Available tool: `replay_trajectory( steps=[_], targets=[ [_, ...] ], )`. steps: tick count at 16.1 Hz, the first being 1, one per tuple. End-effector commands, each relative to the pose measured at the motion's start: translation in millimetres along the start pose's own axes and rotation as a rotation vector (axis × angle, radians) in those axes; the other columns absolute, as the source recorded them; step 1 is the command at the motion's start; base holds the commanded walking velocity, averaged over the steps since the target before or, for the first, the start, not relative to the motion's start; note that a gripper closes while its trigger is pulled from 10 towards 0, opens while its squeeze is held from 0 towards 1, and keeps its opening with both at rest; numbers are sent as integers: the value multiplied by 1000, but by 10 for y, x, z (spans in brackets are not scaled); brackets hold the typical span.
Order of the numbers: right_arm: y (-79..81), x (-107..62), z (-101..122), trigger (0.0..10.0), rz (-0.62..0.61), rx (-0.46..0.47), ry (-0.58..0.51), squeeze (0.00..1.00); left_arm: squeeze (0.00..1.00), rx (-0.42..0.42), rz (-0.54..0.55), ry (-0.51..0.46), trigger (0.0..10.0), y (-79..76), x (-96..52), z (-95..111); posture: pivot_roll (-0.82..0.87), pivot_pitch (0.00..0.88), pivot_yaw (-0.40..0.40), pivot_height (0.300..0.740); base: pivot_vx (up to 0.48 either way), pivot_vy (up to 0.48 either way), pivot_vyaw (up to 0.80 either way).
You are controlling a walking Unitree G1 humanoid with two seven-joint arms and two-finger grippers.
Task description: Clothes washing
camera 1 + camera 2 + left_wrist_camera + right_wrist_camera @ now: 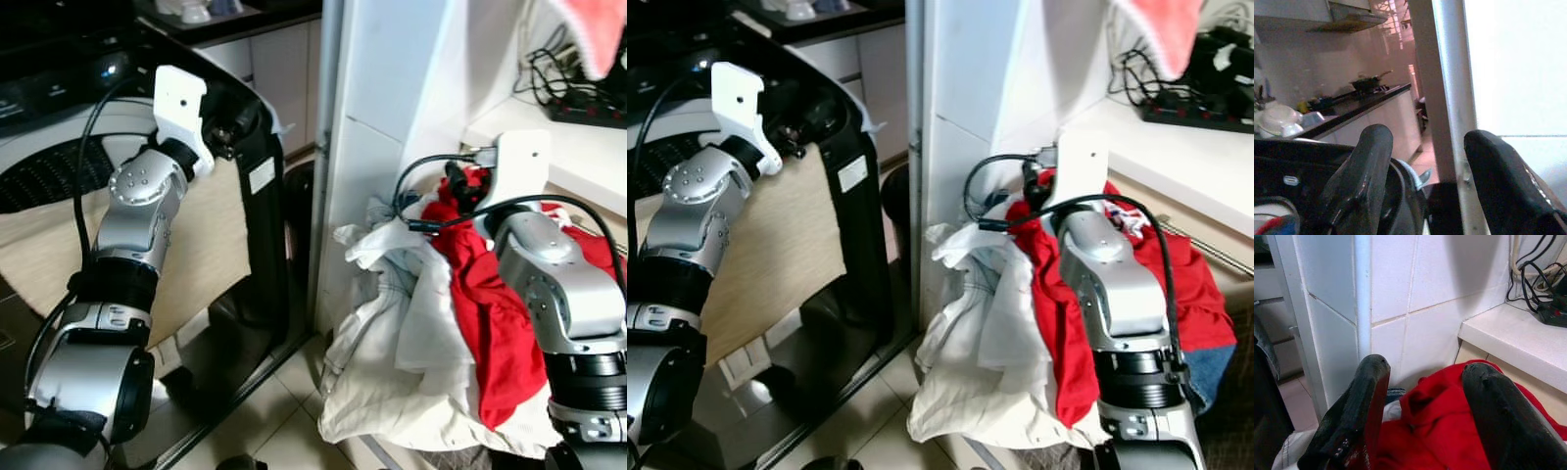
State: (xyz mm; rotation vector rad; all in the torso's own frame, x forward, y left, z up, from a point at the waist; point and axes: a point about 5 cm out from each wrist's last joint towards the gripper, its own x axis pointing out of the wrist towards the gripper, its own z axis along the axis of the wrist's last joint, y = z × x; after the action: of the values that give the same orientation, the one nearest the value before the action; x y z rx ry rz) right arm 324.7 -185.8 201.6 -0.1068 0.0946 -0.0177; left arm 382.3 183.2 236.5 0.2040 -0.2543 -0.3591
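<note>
A heap of laundry lies low on the right: a white garment [392,343], a red garment [495,304] draped over it, and some blue denim [1207,364] at the edge. My right gripper [1427,364] hovers at the top of the heap, open, with the red cloth bunched between and under its fingers. The black washing machine [260,235] stands on the left. My left gripper [1430,134] is raised at the machine's upper rim [227,132], open, holding nothing.
A white tiled pillar [392,98] rises between the machine and the heap. A white ledge [549,137] carries a power strip and cables [578,103]. A pink cloth [598,34] hangs above. A beige panel [201,255] leans against the machine. Tiled floor [284,411] lies below.
</note>
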Motion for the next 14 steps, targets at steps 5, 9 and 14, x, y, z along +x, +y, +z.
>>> replay_trajectory(
  steps=[5, 9, 14],
  targets=[
    [106, -116, -55, 10000, 118, -17, -15, 0, 0, 106, 53, 108, 10000, 265, -129, -13, -111, 0, 32, 740, 0, 0, 0],
    [-233, -85, -165, 10000, -113, 17, 32, 1000, 0, -173, -271, -95, 10000, -144, -193, 252, -108, 0, 45, 740, 0, 0, 0],
    [-443, 86, -539, 10000, -68, -47, 260, 1000, 0, -122, -589, 2, 10000, -872, -357, 72, -108, 0, 47, 740, 0, 0, 0]
  ],
)
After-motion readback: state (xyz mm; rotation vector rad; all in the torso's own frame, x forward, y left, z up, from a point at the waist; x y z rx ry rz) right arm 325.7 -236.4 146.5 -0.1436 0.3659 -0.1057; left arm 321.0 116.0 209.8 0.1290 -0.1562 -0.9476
